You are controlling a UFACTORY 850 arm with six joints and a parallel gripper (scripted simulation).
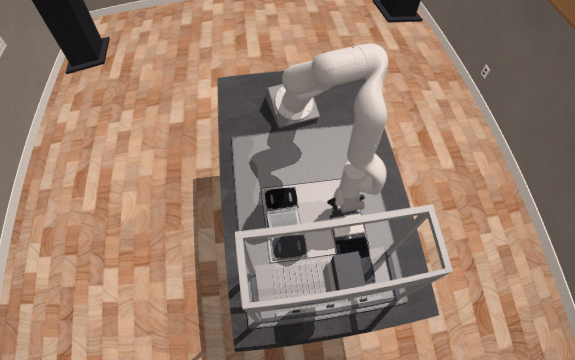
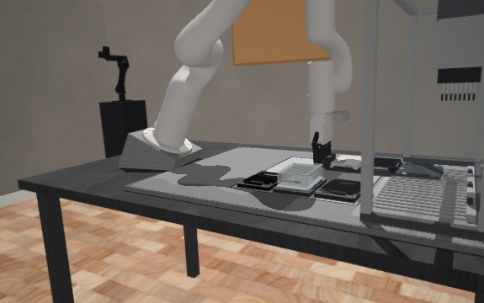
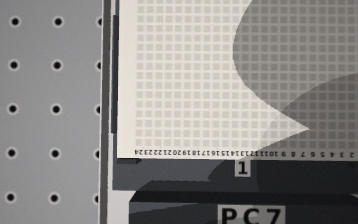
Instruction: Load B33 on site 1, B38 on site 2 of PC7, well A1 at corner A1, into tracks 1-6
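Observation:
Plate carrier PC7 lies on the apron with its far end under the instrument frame. Its label PC7 and site mark 1 show in the wrist view. The white 384-well plate B33 sits flat on site 1, also seen from the side; row A and column 1 meet at its lower right corner. A dark plate lies on the site behind it. Deep-well block B83 sits in the middle nest. Nests S1 and S3 look empty. My gripper is down at the carrier's handle end, moving the carrier toward the rails.
The instrument's grey frame stands over the ribbed loading rails. A grey block sits on the rails behind the carrier. A pipetting head hangs inside the frame. Perforated deck lies left of the carrier.

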